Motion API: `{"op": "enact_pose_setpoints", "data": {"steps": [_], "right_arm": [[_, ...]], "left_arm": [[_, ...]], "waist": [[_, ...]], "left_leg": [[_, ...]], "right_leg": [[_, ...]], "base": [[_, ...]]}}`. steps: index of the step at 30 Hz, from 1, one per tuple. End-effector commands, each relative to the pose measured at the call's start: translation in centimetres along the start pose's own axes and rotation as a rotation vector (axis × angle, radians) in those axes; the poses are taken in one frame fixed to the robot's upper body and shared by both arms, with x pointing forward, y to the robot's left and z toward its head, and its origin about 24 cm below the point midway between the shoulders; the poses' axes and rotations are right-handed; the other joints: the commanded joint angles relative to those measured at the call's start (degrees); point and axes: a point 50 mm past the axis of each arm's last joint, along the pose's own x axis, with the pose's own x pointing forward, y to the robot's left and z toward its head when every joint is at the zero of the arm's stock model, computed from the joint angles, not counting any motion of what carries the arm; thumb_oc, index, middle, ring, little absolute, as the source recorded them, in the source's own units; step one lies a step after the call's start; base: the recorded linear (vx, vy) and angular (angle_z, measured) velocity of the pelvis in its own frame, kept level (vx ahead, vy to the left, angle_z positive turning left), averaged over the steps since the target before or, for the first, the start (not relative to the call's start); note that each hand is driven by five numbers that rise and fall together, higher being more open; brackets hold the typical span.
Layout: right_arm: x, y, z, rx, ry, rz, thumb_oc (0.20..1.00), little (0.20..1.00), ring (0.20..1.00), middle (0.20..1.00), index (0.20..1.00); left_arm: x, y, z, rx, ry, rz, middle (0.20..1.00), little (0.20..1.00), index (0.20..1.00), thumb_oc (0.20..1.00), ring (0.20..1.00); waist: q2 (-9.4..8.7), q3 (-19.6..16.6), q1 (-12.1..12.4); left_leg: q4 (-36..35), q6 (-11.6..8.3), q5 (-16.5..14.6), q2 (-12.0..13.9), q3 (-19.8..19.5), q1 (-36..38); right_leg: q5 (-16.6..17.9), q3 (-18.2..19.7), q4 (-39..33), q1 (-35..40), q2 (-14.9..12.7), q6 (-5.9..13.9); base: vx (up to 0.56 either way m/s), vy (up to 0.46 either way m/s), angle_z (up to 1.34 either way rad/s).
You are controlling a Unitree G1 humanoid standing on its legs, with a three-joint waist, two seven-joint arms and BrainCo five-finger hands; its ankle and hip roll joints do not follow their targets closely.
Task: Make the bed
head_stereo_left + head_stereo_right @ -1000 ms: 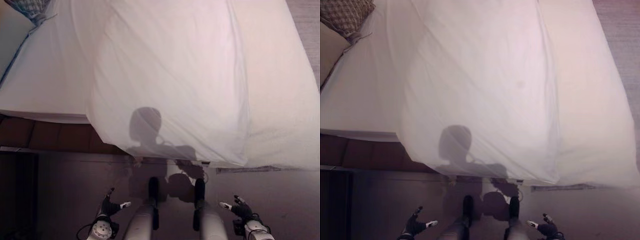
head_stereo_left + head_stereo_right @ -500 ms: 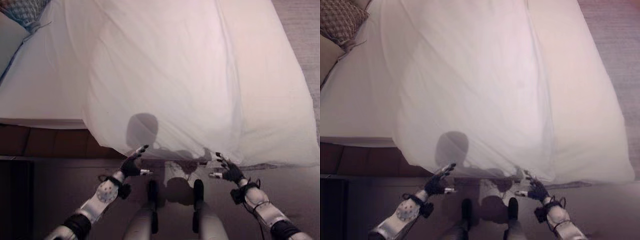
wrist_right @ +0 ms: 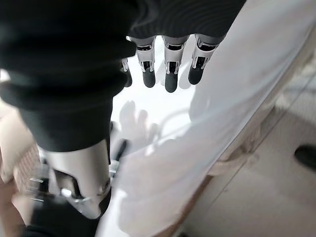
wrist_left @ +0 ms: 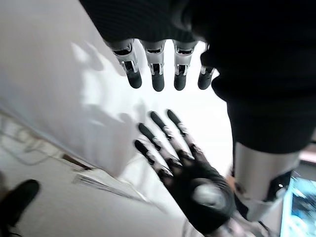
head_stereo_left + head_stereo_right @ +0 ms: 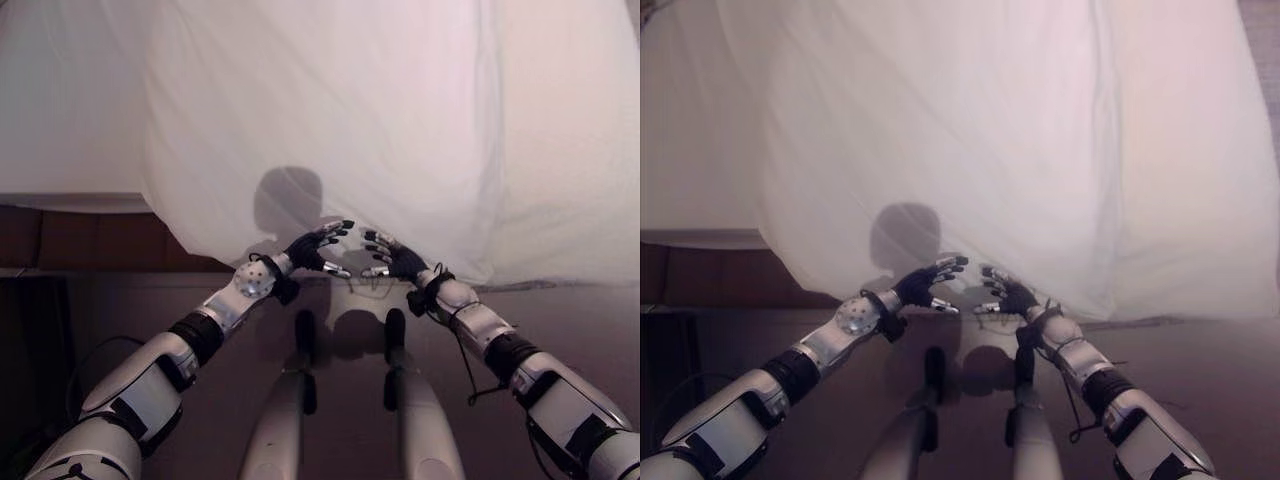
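Observation:
A white duvet (image 5: 330, 110) covers the bed and hangs over its near edge, its hem (image 5: 430, 268) just above the floor. My left hand (image 5: 318, 245) and right hand (image 5: 392, 260) are held close together at the hem's middle, palms facing each other, fingers straight and open. Neither hand has cloth in it. In the left wrist view my left fingers (image 4: 158, 74) point at the duvet (image 4: 54, 94), with the right hand (image 4: 190, 173) spread just beyond them. In the right wrist view the right fingers (image 3: 168, 66) hover over the white cloth (image 3: 227, 94).
The mattress (image 5: 55, 120) in its white sheet lies bare at the left of the duvet. Below it runs the dark brown bed frame (image 5: 90, 242). Brown floor (image 5: 590, 320) stretches along the bed's near side.
Both arms have risen from low by the floor and reached forward to the duvet's hem, the hands coming closer together. The camera has tilted down towards my feet.

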Motion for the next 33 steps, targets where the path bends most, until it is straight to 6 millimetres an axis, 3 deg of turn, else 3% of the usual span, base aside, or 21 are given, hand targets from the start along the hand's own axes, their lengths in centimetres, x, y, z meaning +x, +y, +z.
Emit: {"op": "enact_pose_setpoints", "data": {"steps": [1, 2, 4, 8, 9, 11, 14, 17, 18, 24, 27, 29, 33], "right_arm": [[0.7, -0.6, 1.9, 0.040, -0.072, -0.051, 1.000, 1.000, 1.000, 1.000, 1.000], [1.4, -0.9, 3.5, 0.054, -0.116, -0.080, 1.000, 1.000, 1.000, 1.000, 1.000], [1.9, -1.0, 4.3, 0.071, -0.139, -0.102, 1.000, 1.000, 1.000, 1.000, 1.000], [3.6, -2.6, 8.9, -0.065, -0.208, -0.233, 1.000, 1.000, 1.000, 1.000, 1.000], [3.6, -2.6, 9.0, -0.065, -0.208, -0.233, 1.000, 1.000, 1.000, 1.000, 1.000], [3.9, -4.2, 11.2, -0.110, -0.223, -0.324, 1.000, 1.000, 1.000, 1.000, 1.000], [3.9, -5.3, 12.7, -0.103, -0.240, -0.388, 1.000, 1.000, 1.000, 1.000, 1.000], [3.4, -7.1, 15.8, -0.109, -0.307, -0.499, 1.000, 1.000, 1.000, 1.000, 1.000], [3.4, -7.1, 15.9, -0.109, -0.307, -0.499, 1.000, 1.000, 1.000, 1.000, 1.000], [0.6, -12.0, 17.1, -0.180, -0.279, -0.694, 1.000, 1.000, 1.000, 1.000, 1.000], [-1.2, -14.2, 16.6, -0.248, -0.229, -0.777, 1.000, 1.000, 1.000, 1.000, 1.000], [-3.1, -16.3, 15.3, -0.289, -0.164, -0.849, 1.000, 1.000, 1.000, 1.000, 1.000], [-4.9, -17.9, 13.9, -0.293, -0.111, -0.923, 1.000, 1.000, 1.000, 1.000, 1.000]], "left_arm": [[0.8, 1.3, 1.6, -0.042, -0.091, 0.143, 1.000, 1.000, 1.000, 1.000, 1.000], [1.1, 2.2, 2.0, -0.030, -0.094, 0.218, 1.000, 1.000, 1.000, 1.000, 1.000], [1.3, 2.7, 2.0, -0.029, -0.085, 0.262, 1.000, 1.000, 1.000, 1.000, 1.000], [1.9, 5.9, 3.0, 0.022, -0.042, 0.430, 1.000, 1.000, 1.000, 1.000, 1.000], [1.9, 5.9, 3.1, 0.023, -0.042, 0.431, 1.000, 1.000, 1.000, 1.000, 1.000], [1.7, 8.2, 4.0, 0.055, -0.020, 0.524, 1.000, 1.000, 1.000, 1.000, 1.000], [1.5, 9.8, 5.0, 0.070, -0.023, 0.581, 1.000, 1.000, 1.000, 1.000, 1.000], [0.1, 13.1, 6.4, 0.094, -0.021, 0.723, 1.000, 1.000, 1.000, 1.000, 1.000], [0.1, 13.1, 6.4, 0.094, -0.022, 0.724, 1.000, 1.000, 1.000, 1.000, 1.000], [-3.3, 17.4, 7.4, 0.137, 0.008, 0.921, 1.000, 1.000, 1.000, 1.000, 1.000], [-5.3, 19.1, 7.1, 0.120, 0.033, 1.028, 1.000, 1.000, 1.000, 1.000, 1.000], [-6.2, 19.9, 7.3, 0.217, 0.074, 1.050, 1.000, 1.000, 1.000, 1.000, 1.000], [-7.2, 20.6, 7.2, 0.268, 0.114, 1.089, 1.000, 1.000, 1.000, 1.000, 1.000]], "waist": [[0.78, -1.5, -0.3], [0.78, -1.3, -0.1], [0.71, -1.1, -0.1], [0.28, 0.3, 0.1], [0.28, 0.3, 0.1], [0.05, 0.9, -0.3], [-0.11, 1.1, -0.3], [-0.31, 1.5, -0.6], [-0.32, 1.5, -0.6], [-0.63, 1.7, -0.7], [-0.81, 1.7, -1.0], [-0.88, 1.6, -1.3], [-0.94, 1.2, -1.4]], "left_leg": [[9.6, -1.81, -4.2, -0.9, -0.2, -4.9], [10.7, -1.89, -4.4, -0.9, 0.0, -6.6], [11.1, -1.88, -4.6, -0.8, 0.0, -7.4], [15.5, -2.14, -5.2, -0.3, 0.6, -12.8], [15.6, -2.14, -5.3, -0.3, 0.6, -12.9], [17.2, -2.21, -5.7, -0.2, 0.4, -15.4], [18.2, -2.20, -6.0, 0.0, 0.7, -17.2], [19.0, -2.34, -6.0, 0.1, 1.0, -19.6], [19.1, -2.34, -6.0, 0.1, 1.0, -19.6], [19.6, -2.21, -6.3, 0.1, 1.2, -20.7], [19.2, -2.22, -6.4, 0.2, 1.4, -20.1], [18.4, -2.48, -5.8, 0.1, 1.1, -19.4], [16.6, -2.39, -5.3, 0.0, 0.9, -17.8]], "right_leg": [[1.1, 1.0, 4.6, -2.8, 0.0, 1.93], [0.9, 1.0, 5.6, -4.5, -0.1, 1.80], [0.8, 1.0, 6.2, -5.4, -0.1, 1.86], [0.1, 1.6, 10.0, -10.6, 0.2, 1.30], [0.0, 1.6, 10.1, -10.7, 0.2, 1.30], [-0.3, 1.6, 11.7, -13.2, 0.2, 1.16], [-0.3, 1.6, 12.4, -14.9, 0.3, 1.15], [-0.5, 1.7, 13.1, -17.1, 0.2, 1.15], [-0.6, 1.7, 13.2, -17.1, 0.2, 1.15], [-0.7, 1.7, 13.7, -18.3, 0.1, 1.31], [-0.6, 1.8, 13.2, -17.9, 0.1, 1.35], [-0.4, 1.4, 12.2, -16.9, 0.3, 1.30], [-0.2, 1.3, 10.9, -15.5, 0.4, 1.23]], "base": [[-0.04, 0.033, 0.10], [-0.03, 0.020, 0.10], [-0.02, 0.023, 0.08], [-0.03, 0.037, 0.00], [-0.02, 0.033, -0.01], [-0.02, 0.032, 0.01], [-0.01, 0.020, -0.04], [-0.01, 0.038, -0.04], [0.00, 0.000, 0.00], [0.00, 0.019, -0.01], [0.01, 0.004, -0.02], [0.00, 0.000, 0.00], [0.00, -0.008, 0.00]]}}
